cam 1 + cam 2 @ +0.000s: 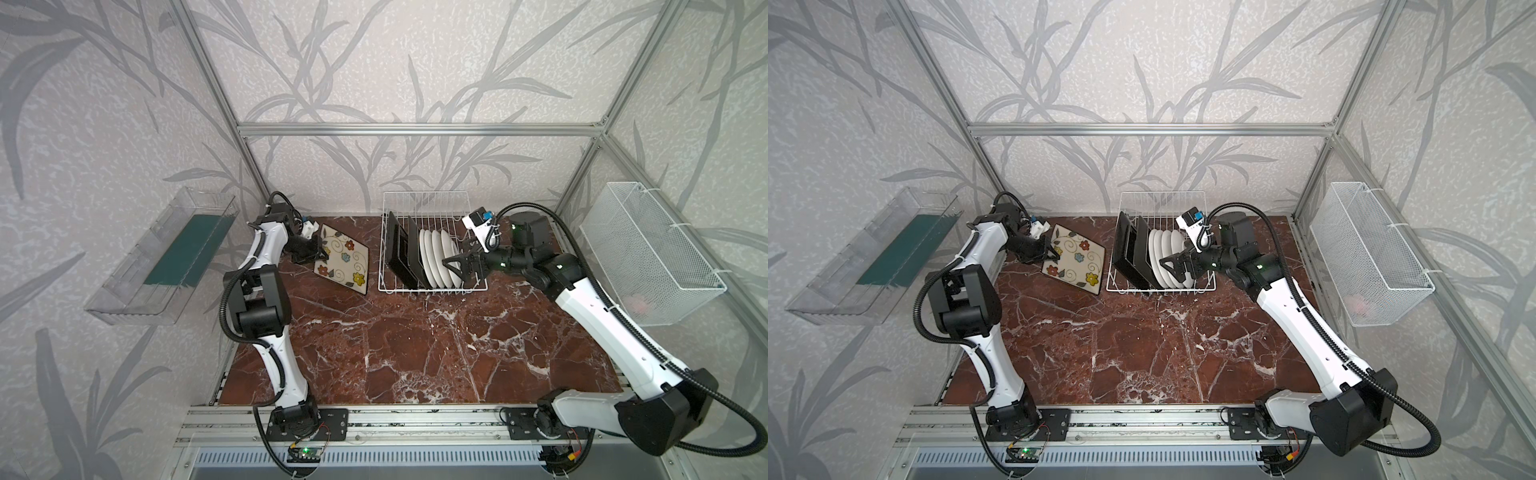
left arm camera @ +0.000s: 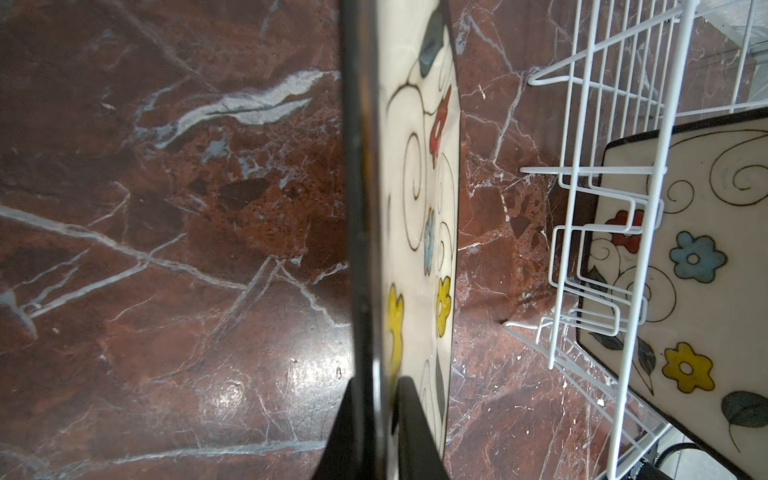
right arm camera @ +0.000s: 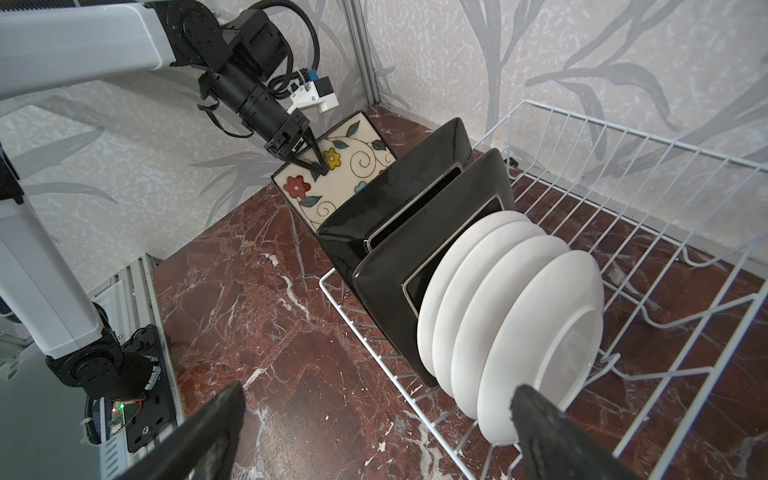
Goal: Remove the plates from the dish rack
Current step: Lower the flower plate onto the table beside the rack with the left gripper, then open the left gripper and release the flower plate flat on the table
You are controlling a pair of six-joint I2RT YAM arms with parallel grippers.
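Note:
A cream square plate with flowers (image 1: 343,259) (image 1: 1075,259) hangs tilted over the marble, left of the dish rack (image 1: 432,289) (image 1: 1163,289). My left gripper (image 1: 320,251) (image 2: 384,386) is shut on its black rim (image 2: 361,208). In the rack stand black square plates (image 1: 401,253) (image 3: 415,199) and several round white plates (image 1: 440,257) (image 3: 511,316) on edge. One of the racked square plates shows its flowered face (image 2: 698,257). My right gripper (image 1: 455,266) (image 3: 378,390) is wide open at the rack's front right; one finger (image 3: 540,415) stands close before the nearest white plate, the other over the table outside the rack.
A clear plastic tray (image 1: 162,257) hangs on the left wall. A white mesh basket (image 1: 648,253) hangs on the right wall. Brown marble tabletop (image 1: 415,353) spreads in front of the rack. Aluminium frame posts stand at the back corners.

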